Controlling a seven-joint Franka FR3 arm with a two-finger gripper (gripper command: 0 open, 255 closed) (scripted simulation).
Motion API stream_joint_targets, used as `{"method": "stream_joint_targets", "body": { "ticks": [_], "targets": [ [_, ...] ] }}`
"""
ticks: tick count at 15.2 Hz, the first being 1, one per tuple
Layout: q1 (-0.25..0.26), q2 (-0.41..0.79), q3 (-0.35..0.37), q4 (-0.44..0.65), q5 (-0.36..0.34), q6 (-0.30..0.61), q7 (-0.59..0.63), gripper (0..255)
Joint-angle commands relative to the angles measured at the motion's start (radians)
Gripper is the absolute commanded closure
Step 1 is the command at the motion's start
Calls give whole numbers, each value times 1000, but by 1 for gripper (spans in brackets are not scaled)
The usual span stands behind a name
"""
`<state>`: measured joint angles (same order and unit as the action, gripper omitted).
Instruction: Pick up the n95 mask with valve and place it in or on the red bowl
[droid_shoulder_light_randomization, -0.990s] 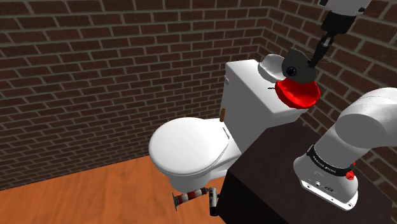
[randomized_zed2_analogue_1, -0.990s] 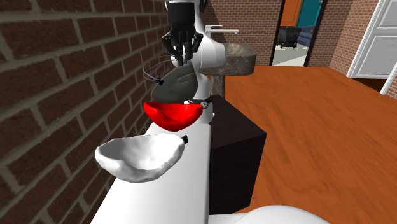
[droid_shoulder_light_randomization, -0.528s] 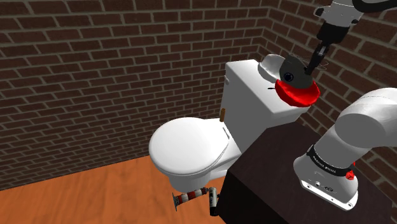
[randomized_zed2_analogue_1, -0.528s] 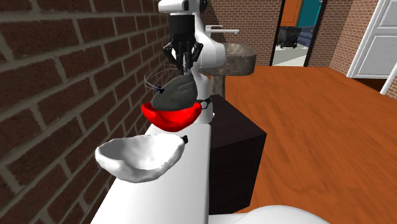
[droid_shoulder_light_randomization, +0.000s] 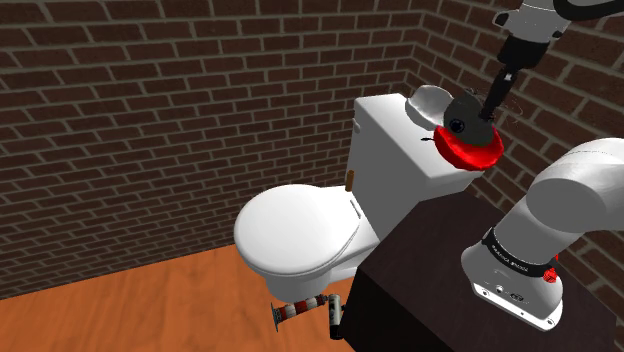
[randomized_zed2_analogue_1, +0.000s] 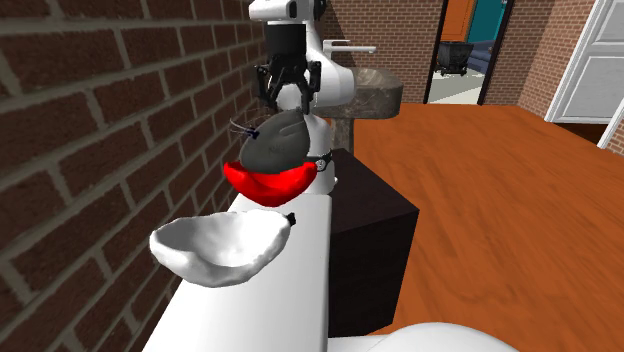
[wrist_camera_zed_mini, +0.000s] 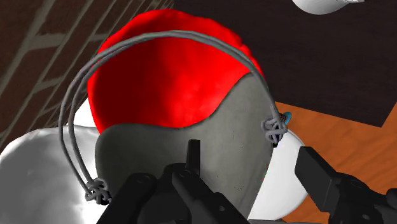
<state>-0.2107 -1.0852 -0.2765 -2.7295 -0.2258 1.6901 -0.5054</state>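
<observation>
While it rests in the red bowl, the grey valved mask sits tilted, straps arcing across the bowl. Gripper hangs just above, fingers spread wide w/ nothing clasped; they're prob. clear of the mask. The red bowl stands on the white toilet tank, near a white bowl.

Matt grey mask, smooth red bowl, glossy white toilet, rough brick wall, wood floor
</observation>
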Motion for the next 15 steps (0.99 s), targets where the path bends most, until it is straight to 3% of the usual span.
{"method": "stream_joint_targets", "body": {
  "ticks": [1,4,8,15],
  "targets": [
    [0,0,0,0,0,0,0,0],
    [0,0,0,0,0,0,0,0],
    [15,25,26,137,27,-112,-3,0],
    [15,25,26,137,27,-112,-3,0]
  ]
}}
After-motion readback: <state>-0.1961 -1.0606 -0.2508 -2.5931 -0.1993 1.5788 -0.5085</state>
